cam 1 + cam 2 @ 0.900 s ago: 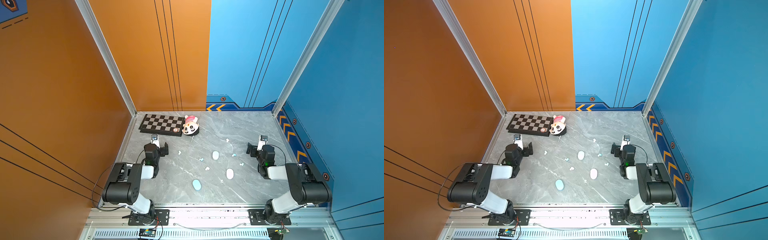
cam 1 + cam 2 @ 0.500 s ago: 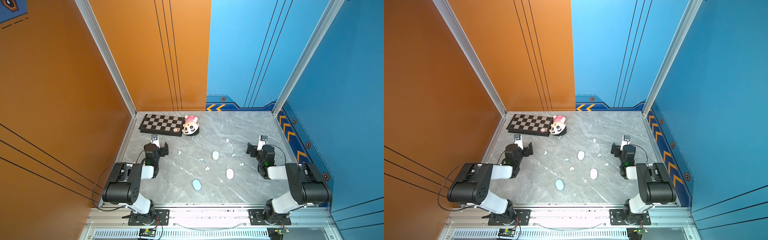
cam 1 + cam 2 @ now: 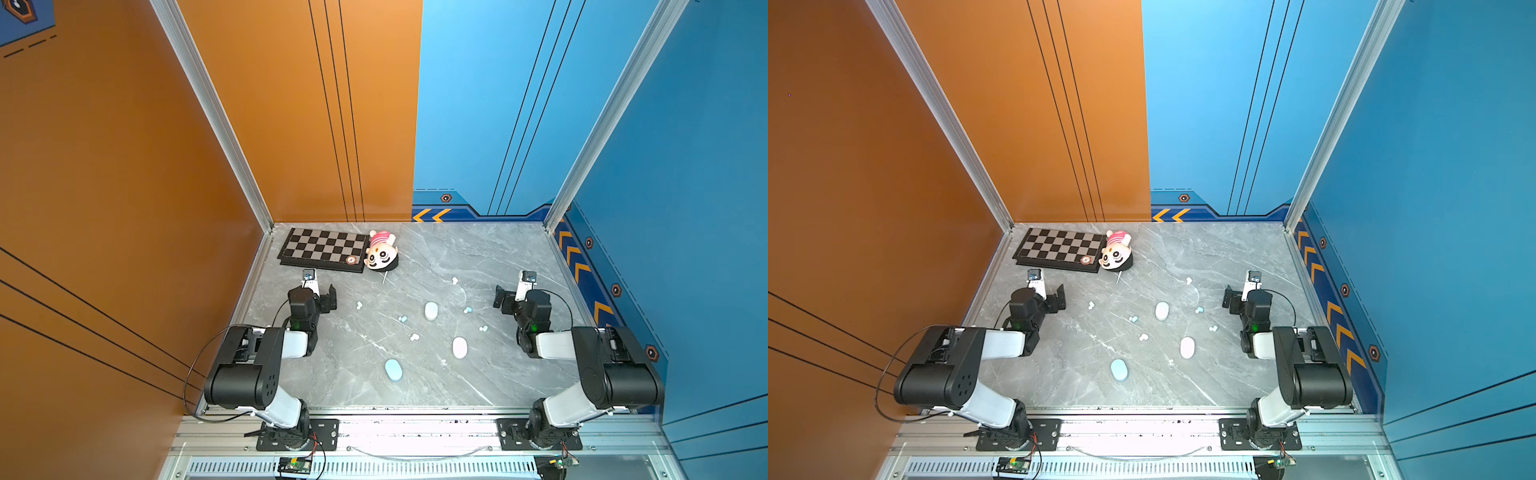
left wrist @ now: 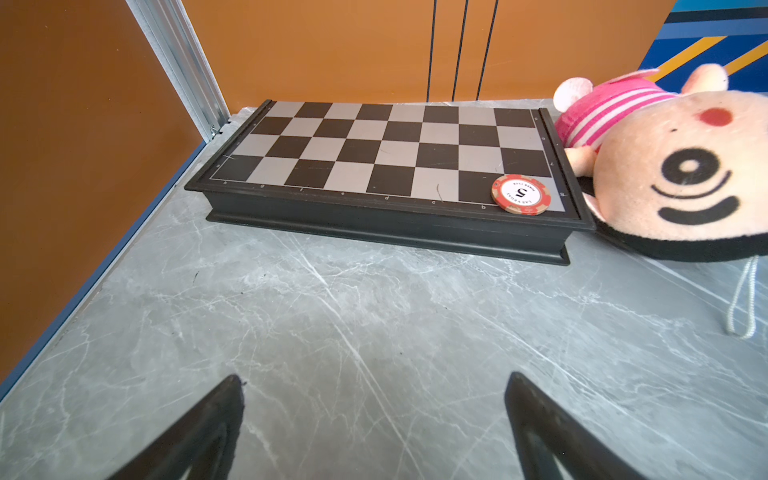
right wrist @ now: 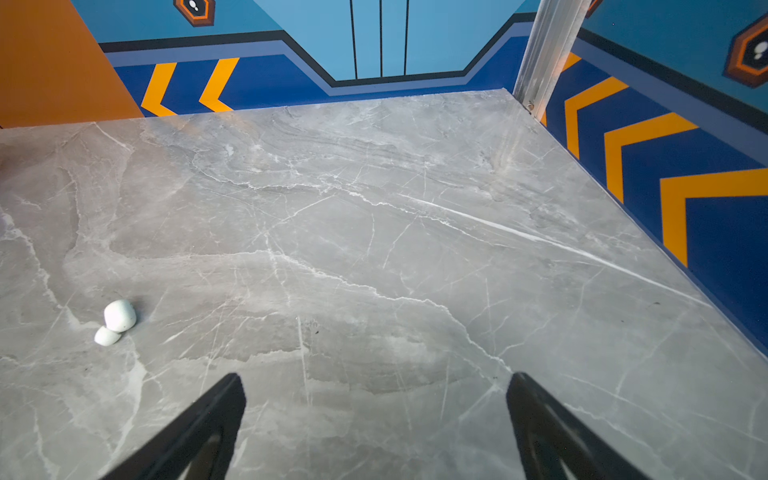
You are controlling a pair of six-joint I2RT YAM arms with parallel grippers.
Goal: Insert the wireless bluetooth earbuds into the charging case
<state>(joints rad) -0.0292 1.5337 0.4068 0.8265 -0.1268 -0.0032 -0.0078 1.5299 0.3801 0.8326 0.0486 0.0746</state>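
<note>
Dotting the veined grey marble table [image 3: 490,257], smooth bean-shaped earbuds [image 3: 359,306].

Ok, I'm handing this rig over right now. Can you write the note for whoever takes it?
The left gripper is open and empty, above bare table, facing the black-and-grey chessboard.
The right gripper is open and empty above the grey marble table.
Six tiny bean-shaped plastic earbuds lie loose and scattered on the table, none in a case.
Three oval pill-shaped charging cases lie mid-table: the whitish case, the pinkish-white case and the pale blue case. All look shut.
Done: nothing yet.
Left: open a case, then pick up the earbuds and seat them.
</note>
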